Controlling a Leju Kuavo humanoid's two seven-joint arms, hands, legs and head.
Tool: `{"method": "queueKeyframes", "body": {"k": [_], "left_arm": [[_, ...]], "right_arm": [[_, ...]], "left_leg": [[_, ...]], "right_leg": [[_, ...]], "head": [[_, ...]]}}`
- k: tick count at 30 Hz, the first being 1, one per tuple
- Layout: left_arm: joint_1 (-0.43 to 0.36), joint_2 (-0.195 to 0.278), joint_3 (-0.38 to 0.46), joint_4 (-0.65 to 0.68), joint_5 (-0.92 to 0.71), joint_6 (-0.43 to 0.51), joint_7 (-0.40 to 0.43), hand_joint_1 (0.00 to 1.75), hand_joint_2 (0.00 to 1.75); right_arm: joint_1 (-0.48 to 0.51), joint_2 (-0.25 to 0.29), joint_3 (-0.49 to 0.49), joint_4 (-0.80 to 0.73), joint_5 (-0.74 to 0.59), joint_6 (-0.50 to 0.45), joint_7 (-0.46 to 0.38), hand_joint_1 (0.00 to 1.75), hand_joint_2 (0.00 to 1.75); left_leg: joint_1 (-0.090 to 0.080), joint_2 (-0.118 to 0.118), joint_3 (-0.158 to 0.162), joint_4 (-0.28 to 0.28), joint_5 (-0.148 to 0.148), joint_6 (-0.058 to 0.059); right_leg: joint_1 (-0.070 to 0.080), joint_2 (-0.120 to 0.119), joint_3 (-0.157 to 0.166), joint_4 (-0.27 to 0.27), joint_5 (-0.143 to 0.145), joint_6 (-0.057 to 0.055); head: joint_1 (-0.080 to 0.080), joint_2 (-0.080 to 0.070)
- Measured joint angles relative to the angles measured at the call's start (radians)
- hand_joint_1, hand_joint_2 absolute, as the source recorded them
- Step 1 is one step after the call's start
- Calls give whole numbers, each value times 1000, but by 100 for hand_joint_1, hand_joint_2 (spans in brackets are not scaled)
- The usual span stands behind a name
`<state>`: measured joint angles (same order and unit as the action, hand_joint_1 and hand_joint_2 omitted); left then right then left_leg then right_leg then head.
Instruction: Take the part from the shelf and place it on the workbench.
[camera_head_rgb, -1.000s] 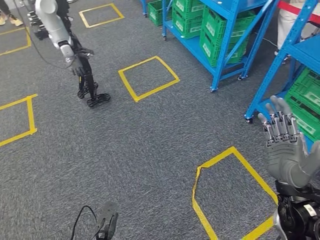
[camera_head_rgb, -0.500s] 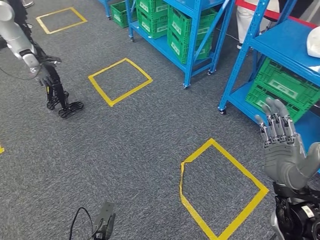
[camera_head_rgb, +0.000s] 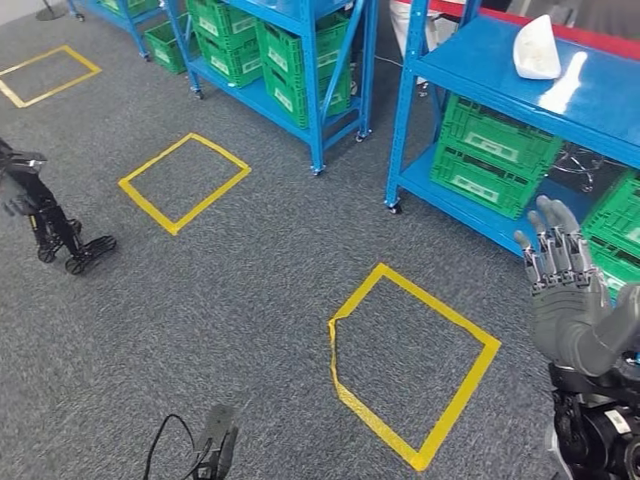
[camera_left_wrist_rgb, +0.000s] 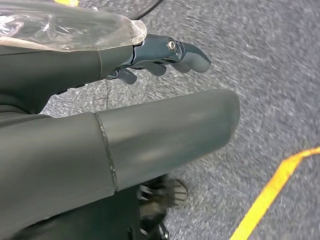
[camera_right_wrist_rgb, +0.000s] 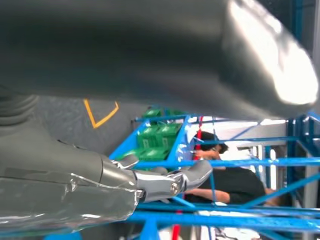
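While right hand (camera_head_rgb: 567, 300) spread: one white part (camera_head_rgb: 536, 48), shelf-top (camera_head_rgb: 604, 90).

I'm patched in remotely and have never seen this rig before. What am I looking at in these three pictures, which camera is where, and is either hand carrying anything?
This is a two-legged robot with two arms, each ending in a many-fingered hand. The wide picture comes from a camera high on its body, looking forward and down at grey carpet marked with yellow tape squares. Its right hand is raised at the right edge, fingers apart, holding nothing. Its left hand is held low; whether it is open or closed is hard to tell.

The other two pictures come from cameras at the wrists, just behind each hand, and are turned on their side. The left one looks past the left hand at carpet; the right one looks past the right hand toward the shelves.

Ahead stand blue shelves holding green crates. A white part lies on the nearest shelf's upper level.
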<state>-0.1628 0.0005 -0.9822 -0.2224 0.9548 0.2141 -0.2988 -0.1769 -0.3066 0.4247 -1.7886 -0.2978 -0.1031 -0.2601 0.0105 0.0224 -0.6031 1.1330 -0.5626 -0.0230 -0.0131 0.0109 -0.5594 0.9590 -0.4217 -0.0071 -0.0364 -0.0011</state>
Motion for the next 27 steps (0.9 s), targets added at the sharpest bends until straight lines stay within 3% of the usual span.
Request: {"method": "queueKeyframes", "body": {"k": [1, 2, 3, 5, 7, 8, 9, 11, 13, 15, 17, 18, 19, 21, 23, 24, 26, 27], "left_arm": [[1, 0, 0, 0, 0, 0, 1, 0, 0], [3, 0, 0, 0, 0, 0, 2, 0, 0], [4, 0, 0, 0, 0, 0, 3, 0, 0], [3, 0, 0, 0, 0, 0, 3, 0, 0], [2, 4, 0, 0, 0, 0, 3, 0, 0], [2, 5, 0, 0, 0, 0, 3, 0, 0], [1, 6, 0, 0, 0, 0, 3, 0, 0], [0, 4, 0, 0, 0, -1, 3, 0, 0], [-1, 3, 0, 0, 0, -2, 3, 0, 0], [0, 3, 0, 0, -1, -3, 2, 0, 0], [3, 3, 0, 0, -1, -3, 2, 0, 0], [4, 3, 0, 0, -1, -3, 2, 0, 0], [3, 2, 0, 0, -1, -3, 2, 0, 0], [2, 2, 0, 0, -1, -3, 2, 0, 0], [0, 3, 0, 0, -1, -3, 2, 0, 0], [0, 3, 0, 0, -1, -3, 1, 0, 0], [-2, 3, 0, 0, -1, -4, 1, 0, 0], [-3, 4, 0, 0, -1, -5, 0, 0, 0]], "right_arm": [[0, 0, 0, 0, 1, 0, 1, 0, 0], [1, 1, 0, 0, 1, 0, 1, 0, 0], [2, 1, 1, 0, 1, 0, 2, 0, 0], [2, 2, 0, 0, 1, 0, 2, 0, 0], [2, 2, 0, 0, 2, 0, 2, 0, 0], [2, 2, 0, 0, 2, 0, 2, 0, 0], [2, 3, 0, 0, 2, 1, 2, 0, 0], [3, 3, -1, 0, 3, 1, 3, 0, 0], [2, 3, -2, 1, 3, 2, 3, 0, 0], [0, 4, -2, 2, 4, 2, 3, 0, 0], [2, 5, -1, 5, 4, 2, 4, 0, 0], [2, 6, -1, 7, 4, 2, 4, 0, 0], [2, 5, -1, 8, 4, 3, 4, 0, 0], [2, 6, -2, 9, 4, 3, 4, 0, 0], [1, 6, -2, 9, 4, 4, 4, 0, 0], [1, 6, -2, 10, 4, 4, 4, 0, 0], [1, 6, -2, 10, 4, 5, 4, 0, 0], [1, 6, -2, 10, 4, 6, 3, 0, 0]], "left_leg": [[0, -10, -38, 73, -27, -1], [0, -14, -63, 118, -36, -1], [-1, -17, -70, 125, -25, 2], [-2, -34, -23, 14, 46, 14], [-3, -90, 44, -136, 107, 30], [-5, -109, 62, -178, 120, 34], [-7, -116, 69, -195, 122, 35], [-7, -88, 73, -205, 127, 36], [-2, -60, 78, -219, 134, 43], [-1, -31, 80, -225, 136, 49], [-2, -2, 79, -225, 134, 50], [-2, 12, 80, -224, 133, 49], [-1, 25, 80, -222, 131, 46], [0, 48, 82, -215, 124, 37], [-4, 66, 82, -203, 116, 26], [-6, 74, 82, -200, 114, 22], [-5, 87, 84, -198, 111, 13], [-2, 76, 83, -189, 102, 8]], "right_leg": [[1, 12, -2, 0, 1, -2], [2, 25, -3, 0, 3, -4], [3, 39, -4, 0, 4, -5], [4, 68, -4, 0, 6, -4], [4, 94, -7, 1, 9, 1], [2, 106, -10, 2, 11, 5], [0, 118, -14, 1, 13, 11], [-2, 131, -21, 0, 16, 23], [2, 83, -43, 39, -11, 31], [3, 17, -97, 159, -79, 38], [-3, -2, -147, 277, -127, 45], [-6, -5, -149, 290, -124, 48], [-8, -10, -130, 261, -103, 51], [-8, -43, -51, 119, -43, 54], [-3, -68, 1, 20, -16, 45], [1, -69, 5, 8, -18, 39], [3, -45, 3, 7, -16, 24], [2, -34, 3, 6, -14, 18]], "head": [[-2, 0], [-3, 0], [-4, 0], [-5, 0], [-4, 0], [-5, 0], [-5, 0], [-6, 0], [0, 0], [8, 0], [11, 0], [11, 0], [11, 0], [12, 0], [11, 0], [10, 0], [7, 0], [7, 0]]}}
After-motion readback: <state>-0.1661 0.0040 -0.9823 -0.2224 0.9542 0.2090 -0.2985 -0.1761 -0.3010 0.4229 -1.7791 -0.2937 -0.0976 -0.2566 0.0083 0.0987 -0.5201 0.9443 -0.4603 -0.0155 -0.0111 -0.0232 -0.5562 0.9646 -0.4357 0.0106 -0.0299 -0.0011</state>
